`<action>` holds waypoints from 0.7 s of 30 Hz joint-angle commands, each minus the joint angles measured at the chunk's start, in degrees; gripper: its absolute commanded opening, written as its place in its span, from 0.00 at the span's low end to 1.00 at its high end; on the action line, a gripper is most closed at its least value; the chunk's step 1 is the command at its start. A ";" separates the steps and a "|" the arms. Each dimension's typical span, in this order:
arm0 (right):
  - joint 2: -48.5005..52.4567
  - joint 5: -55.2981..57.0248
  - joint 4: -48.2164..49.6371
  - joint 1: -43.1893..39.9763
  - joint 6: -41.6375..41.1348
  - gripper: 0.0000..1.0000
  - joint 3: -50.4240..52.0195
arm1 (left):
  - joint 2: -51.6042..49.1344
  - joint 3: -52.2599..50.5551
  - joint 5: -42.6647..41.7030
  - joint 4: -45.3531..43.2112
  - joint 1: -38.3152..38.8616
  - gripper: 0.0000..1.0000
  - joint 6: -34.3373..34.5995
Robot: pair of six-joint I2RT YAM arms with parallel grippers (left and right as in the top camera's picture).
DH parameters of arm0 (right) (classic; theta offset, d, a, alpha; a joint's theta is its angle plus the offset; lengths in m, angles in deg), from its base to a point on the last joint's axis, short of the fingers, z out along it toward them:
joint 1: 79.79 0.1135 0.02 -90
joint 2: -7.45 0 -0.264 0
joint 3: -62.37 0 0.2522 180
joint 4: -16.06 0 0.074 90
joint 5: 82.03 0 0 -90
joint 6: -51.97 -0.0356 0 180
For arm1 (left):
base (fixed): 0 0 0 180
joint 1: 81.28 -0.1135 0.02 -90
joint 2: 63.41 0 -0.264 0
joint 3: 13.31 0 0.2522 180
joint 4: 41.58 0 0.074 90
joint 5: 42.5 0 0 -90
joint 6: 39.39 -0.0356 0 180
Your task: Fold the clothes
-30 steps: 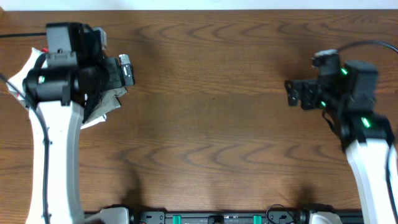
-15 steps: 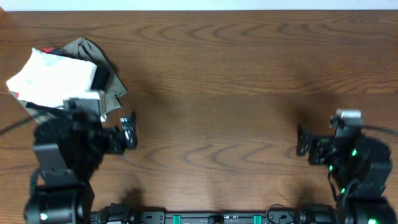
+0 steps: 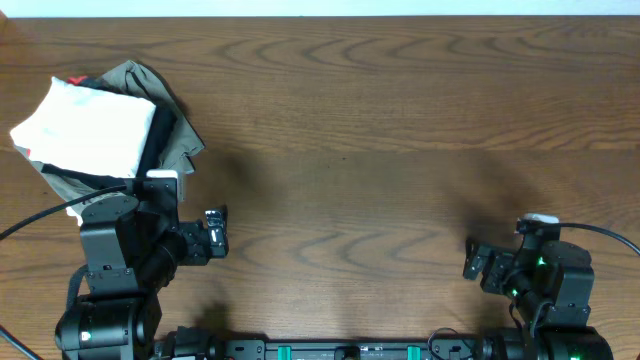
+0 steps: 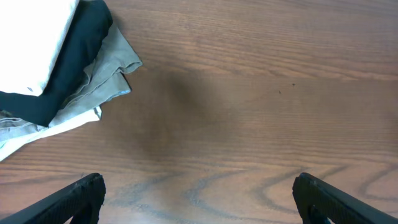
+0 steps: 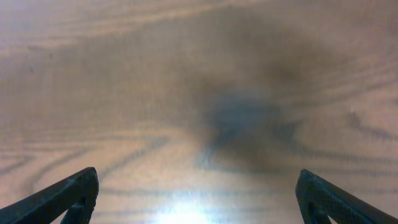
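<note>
The white garment (image 3: 85, 125) is lying as a neat folded block on top of the pile, with the black garment (image 3: 163, 125) and the khaki garment (image 3: 185, 140) peeking out under it, so the folding is looking finished to me. The left gripper (image 3: 215, 235) is hovering near this pile, on its front side, and the right gripper (image 3: 478, 265) far to its right. Both are spreading their fingers wide with nothing between, probably because no cloth is needing a grip now.
</note>
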 commanded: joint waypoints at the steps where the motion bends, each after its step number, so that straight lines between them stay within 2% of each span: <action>1: -0.33 0.55 -1.86 -0.59 -1.22 0.99 0.13 | -0.04 0.15 -0.70 0.11 0.22 0.98 -0.98; 12: -0.57 0.55 -3.21 -0.59 -1.25 0.99 0.17 | -0.04 0.15 -0.70 0.11 0.22 0.98 -0.98; 21: -9.01 0.55 -3.45 -0.55 -1.22 0.99 1.81 | -0.04 0.15 -0.70 0.11 0.22 0.98 -0.98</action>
